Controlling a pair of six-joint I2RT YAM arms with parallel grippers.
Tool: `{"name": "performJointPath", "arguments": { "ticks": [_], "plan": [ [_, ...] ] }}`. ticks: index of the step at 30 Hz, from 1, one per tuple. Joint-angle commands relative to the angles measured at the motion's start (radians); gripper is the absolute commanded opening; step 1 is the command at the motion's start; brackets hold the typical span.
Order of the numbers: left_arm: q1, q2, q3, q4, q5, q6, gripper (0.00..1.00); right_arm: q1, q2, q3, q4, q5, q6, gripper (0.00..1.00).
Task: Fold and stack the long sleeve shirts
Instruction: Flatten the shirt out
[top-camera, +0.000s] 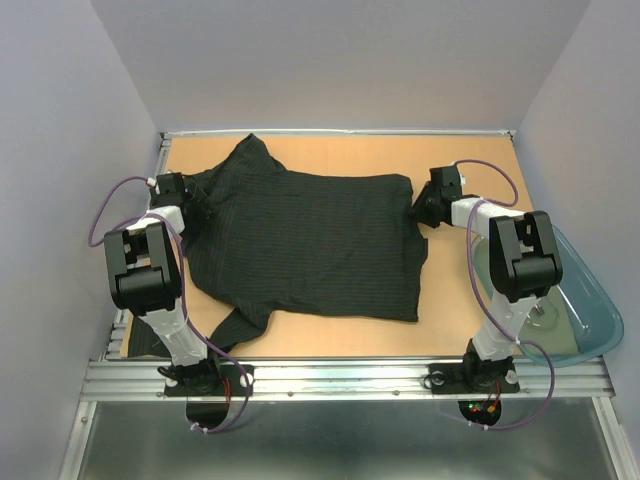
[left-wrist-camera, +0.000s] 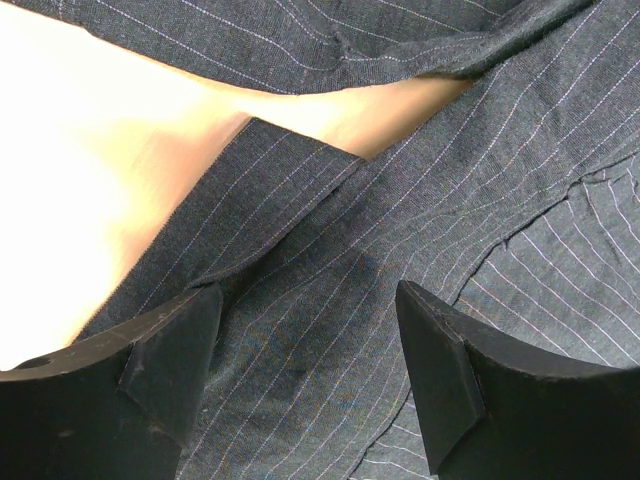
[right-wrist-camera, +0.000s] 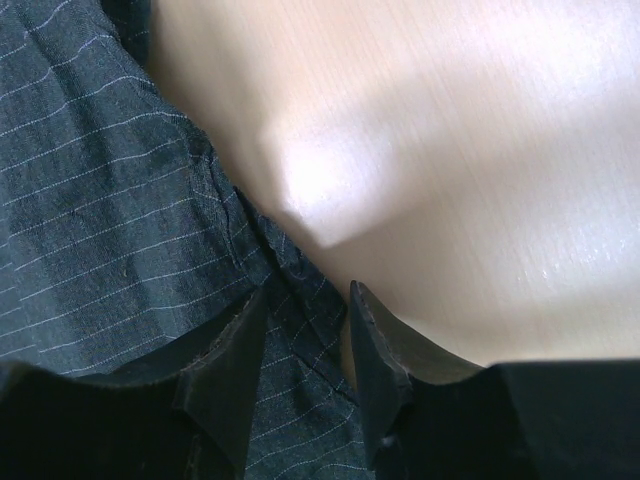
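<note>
**1. Top external view.** I log 1 black pinstriped shirt (top-camera: 310, 240) lying spread across the wooden worktop (top-camera: 470, 320). Its collar end points to the far left, and 1 sleeve trails toward the near-left edge. The left fingers (top-camera: 192, 200) are at the shirt's left side. The right fingers (top-camera: 422, 210) are at its far-right corner. 1 translucent blue tub (top-camera: 590, 300) stands off the worktop's right side, partly behind the right arm.

**2. Left wrist view.** The left fingers (left-wrist-camera: 170, 360) are spread wide and released, with only flat cloth below the gap. The shirt (left-wrist-camera: 500, 150) fills most of the view. 1 stitched band of it crosses the bare worktop (left-wrist-camera: 90, 180); I cannot tell whether it is a cuff or a placket.

**3. Right wrist view.** The right fingers (right-wrist-camera: 225, 370) are parted part-way, 1 on each side of the shirt's puckered hem. The gap looks wider than the thin cloth, so I read them as released rather than clenched. The shirt (right-wrist-camera: 100, 200) covers the left half of the view and lies flat. The bare worktop (right-wrist-camera: 450, 150) takes the right half.
</note>
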Motion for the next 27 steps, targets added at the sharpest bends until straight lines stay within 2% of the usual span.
{"name": "performJointPath", "arguments": {
  "ticks": [1,4,6,9,12,17,20,23,24,27],
  "plan": [
    [-0.010,-0.009,-0.011,-0.048,0.012,0.004,0.82,-0.006,-0.019,-0.045,0.008,0.051,0.001,0.44],
    [-0.010,-0.006,-0.009,-0.048,0.012,0.004,0.82,-0.005,-0.018,-0.051,0.008,0.043,-0.005,0.39],
    [-0.010,-0.004,-0.009,-0.048,0.011,0.004,0.82,-0.006,-0.016,-0.048,0.008,0.043,-0.017,0.30],
    [-0.010,-0.003,-0.009,-0.048,0.006,0.002,0.82,-0.005,-0.040,-0.015,0.005,0.045,-0.060,0.03],
    [-0.010,-0.004,-0.008,-0.052,-0.006,0.003,0.82,-0.005,-0.111,0.065,-0.036,0.060,-0.113,0.01],
    [-0.010,-0.003,-0.006,-0.061,-0.023,0.000,0.82,-0.005,-0.209,0.180,-0.219,0.109,-0.165,0.01],
    [-0.010,-0.003,-0.005,-0.064,-0.037,0.002,0.82,-0.003,-0.275,0.150,-0.285,0.146,-0.169,0.06],
    [-0.010,-0.001,-0.002,-0.065,-0.037,0.000,0.82,-0.006,-0.315,0.084,-0.316,0.193,-0.177,0.35],
    [-0.010,0.000,-0.002,-0.067,-0.037,-0.001,0.82,-0.003,-0.332,0.071,-0.328,0.207,-0.183,0.48],
    [-0.010,0.000,0.000,-0.067,-0.032,0.000,0.82,-0.005,-0.350,0.044,-0.340,0.246,-0.192,0.57]
  ]
}}
